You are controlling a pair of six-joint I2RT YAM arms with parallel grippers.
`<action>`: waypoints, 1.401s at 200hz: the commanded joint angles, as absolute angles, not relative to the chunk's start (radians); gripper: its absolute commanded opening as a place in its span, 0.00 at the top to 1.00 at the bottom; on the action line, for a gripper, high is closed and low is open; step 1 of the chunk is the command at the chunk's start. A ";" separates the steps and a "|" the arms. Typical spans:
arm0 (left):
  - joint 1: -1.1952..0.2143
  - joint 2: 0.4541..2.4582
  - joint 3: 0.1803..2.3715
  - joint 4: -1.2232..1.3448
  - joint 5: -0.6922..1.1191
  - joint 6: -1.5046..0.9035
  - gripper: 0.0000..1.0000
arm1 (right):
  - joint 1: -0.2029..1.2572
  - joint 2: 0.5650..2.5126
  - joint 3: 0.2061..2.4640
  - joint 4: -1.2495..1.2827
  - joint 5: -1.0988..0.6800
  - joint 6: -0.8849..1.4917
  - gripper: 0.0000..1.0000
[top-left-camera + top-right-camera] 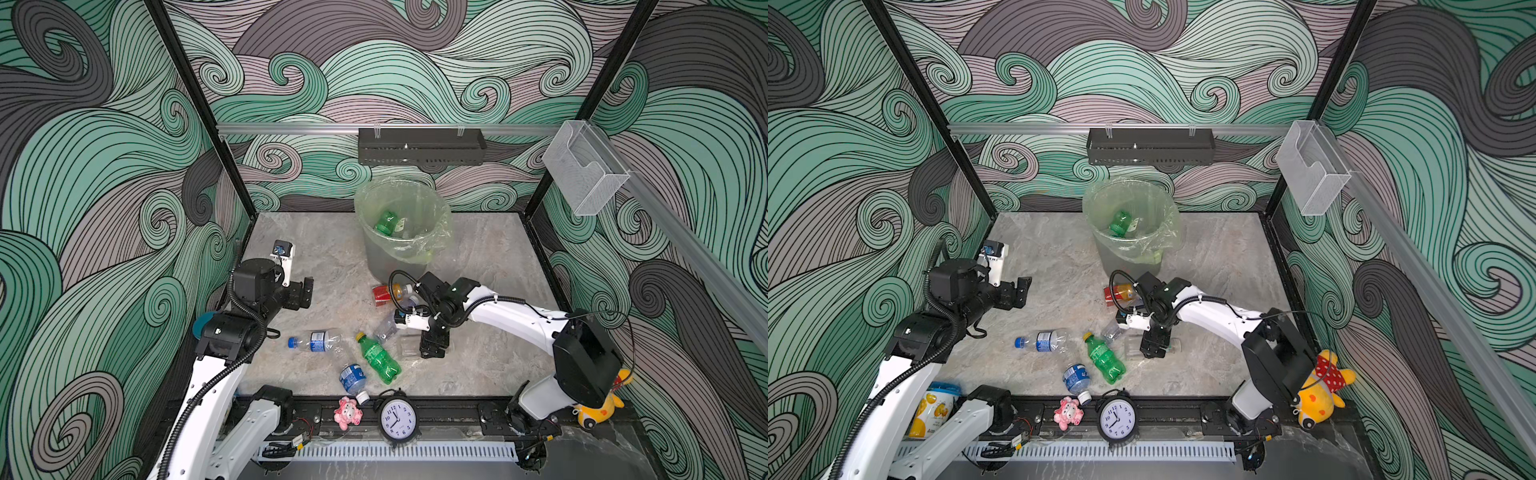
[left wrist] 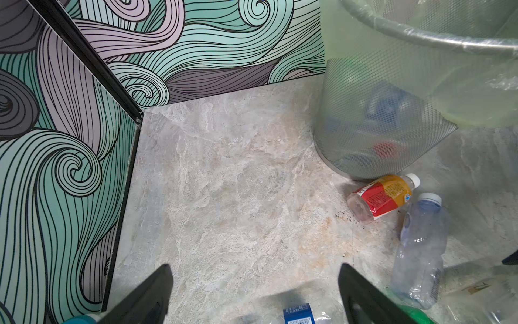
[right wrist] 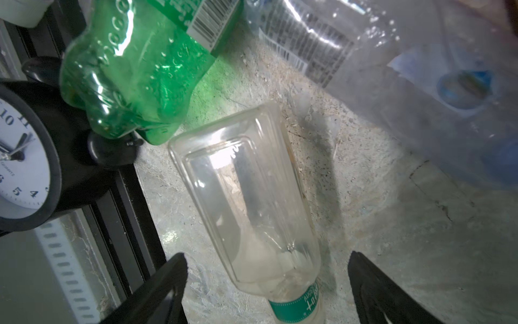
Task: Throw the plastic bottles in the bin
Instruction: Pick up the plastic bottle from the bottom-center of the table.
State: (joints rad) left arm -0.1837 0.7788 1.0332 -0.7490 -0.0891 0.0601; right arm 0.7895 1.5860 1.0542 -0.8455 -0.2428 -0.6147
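Six bottles lie out on the table (image 1: 490, 257) by my count, and at least one green one (image 1: 385, 223) is already in the bin (image 1: 376, 257), which stands at the back, middle. Right gripper (image 3: 267, 256) is low over a clear square-sided bottle (image 3: 246, 202), jaws spread wide on either side of its shoulder end, no contact that I can see. Looks deliberate: the jaws sit across the short width, so closing should pinch the flat sides rather than skate along the length. That bottle lies flat, long axis running away from the wrist, base toward the green bottle (image 1: 378, 358) and the clock (image 1: 398, 419), teal-banded neck end back under the gripper. Green bottle lies flat too, yellow cap toward the back-left, base toward the front rail (image 1: 457, 405). Red-orange one (image 1: 384, 294) lies on its side just beside the bin's foot, a pale clear one (image 2: 420, 246) next to it. Left gripper (image 1: 302, 293) hangs over bare table on the left side, jaws apart, empty; probably parked there to leave the path to the bin free. Blue-capped bottle (image 1: 316, 340) and a white-capped one (image 1: 353, 379) lie nearer the front.
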 commanded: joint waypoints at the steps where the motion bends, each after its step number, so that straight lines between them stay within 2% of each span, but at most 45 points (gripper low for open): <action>1: -0.172 0.760 1.037 -0.768 -0.096 0.082 0.06 | 0.818 1.620 1.069 -0.829 -0.229 -0.644 0.07; 34: -0.169 0.753 1.047 -0.787 -0.097 0.089 0.06 | 0.834 1.664 1.065 -0.787 -0.217 -0.624 0.07; 129: -0.166 0.756 1.048 -0.784 -0.098 0.089 0.06 | 0.844 1.682 1.046 -0.724 -0.173 -0.573 0.31; 205: -0.166 0.796 1.042 -0.768 -0.075 0.095 0.05 | 0.836 1.379 1.031 -0.631 -0.150 -0.455 0.40; 255: -0.164 0.831 1.042 -0.755 -0.058 0.104 0.05 | 0.767 1.136 0.986 -0.503 -0.166 -0.304 0.44; 280: -0.165 0.846 1.028 -0.724 -0.041 0.094 0.05 | 0.684 1.041 0.963 -0.460 -0.073 -0.156 0.49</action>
